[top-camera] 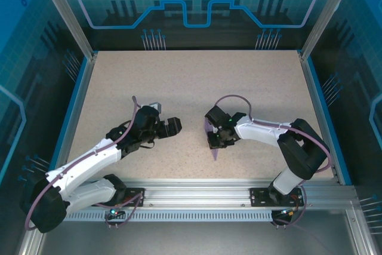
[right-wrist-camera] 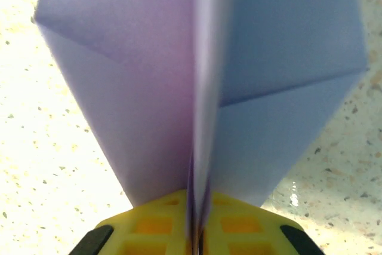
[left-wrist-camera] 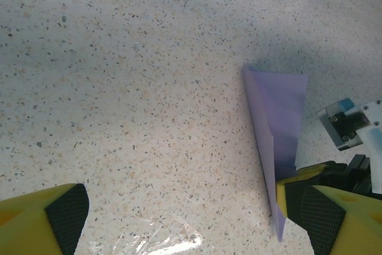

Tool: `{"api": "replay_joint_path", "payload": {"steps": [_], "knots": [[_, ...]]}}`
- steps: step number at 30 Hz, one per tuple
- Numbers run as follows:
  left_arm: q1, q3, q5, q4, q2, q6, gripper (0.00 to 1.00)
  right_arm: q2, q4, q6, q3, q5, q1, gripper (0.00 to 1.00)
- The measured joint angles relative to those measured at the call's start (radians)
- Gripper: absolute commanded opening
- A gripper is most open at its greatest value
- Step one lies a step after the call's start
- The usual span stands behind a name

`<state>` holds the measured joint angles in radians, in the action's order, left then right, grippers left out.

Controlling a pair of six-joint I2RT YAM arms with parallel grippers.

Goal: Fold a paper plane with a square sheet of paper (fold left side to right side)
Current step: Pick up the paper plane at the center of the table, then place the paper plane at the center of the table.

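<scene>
The right gripper [right-wrist-camera: 197, 231], pinched shut on the plane's [right-wrist-camera: 149, 88] centre fold, may slip or crumple it, since the left gripper [left-wrist-camera: 191, 219] hangs wide open, empty, to the left

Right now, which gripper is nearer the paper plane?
Right. The right gripper is pinched shut on the paper plane at its centre fold. The left gripper is open, off to the plane's left in the top view, not touching it.

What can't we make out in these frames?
Top external: paper plane mostly hidden beneath the right end effector; just its tip and part of its back end show.
Right wrist: plane's top cut off by the frame edge; centre fold blurred, too close.
Left wrist: left end effector fingers cropped at the bottom edge.
</scene>
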<state>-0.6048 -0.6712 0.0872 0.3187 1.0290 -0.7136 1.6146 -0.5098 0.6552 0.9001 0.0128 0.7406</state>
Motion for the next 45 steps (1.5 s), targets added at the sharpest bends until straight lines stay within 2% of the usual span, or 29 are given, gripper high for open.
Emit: {"api": "replay_joint_path", "payload": {"steps": [5, 10, 17, 26, 32, 36, 45], "knots": [[0.000, 0.000, 0.000, 0.003, -0.021, 0.026, 0.99, 0.004, -0.045, -0.023, 0.065, -0.003, -0.032, 0.10], [0.000, 0.002, 0.000, 0.010, -0.062, 0.060, 0.99, 0.075, -0.112, -0.078, 0.220, -0.016, -0.127, 0.10], [0.000, 0.013, 0.000, 0.028, -0.096, 0.083, 0.99, 0.278, -0.203, -0.152, 0.502, -0.064, -0.253, 0.10], [0.000, 0.014, -0.001, 0.059, -0.097, 0.088, 0.99, 0.532, -0.284, -0.210, 0.759, -0.080, -0.311, 0.10], [0.000, 0.014, -0.002, 0.070, -0.097, 0.088, 0.99, 0.589, -0.314, -0.212, 0.811, -0.067, -0.322, 0.14], [0.000, 0.014, -0.002, 0.070, -0.096, 0.089, 0.99, 0.596, -0.321, -0.213, 0.811, -0.044, -0.322, 0.20], [0.000, 0.014, -0.013, 0.070, -0.093, 0.088, 0.99, 0.600, -0.329, -0.213, 0.815, -0.027, -0.322, 0.23]]}}
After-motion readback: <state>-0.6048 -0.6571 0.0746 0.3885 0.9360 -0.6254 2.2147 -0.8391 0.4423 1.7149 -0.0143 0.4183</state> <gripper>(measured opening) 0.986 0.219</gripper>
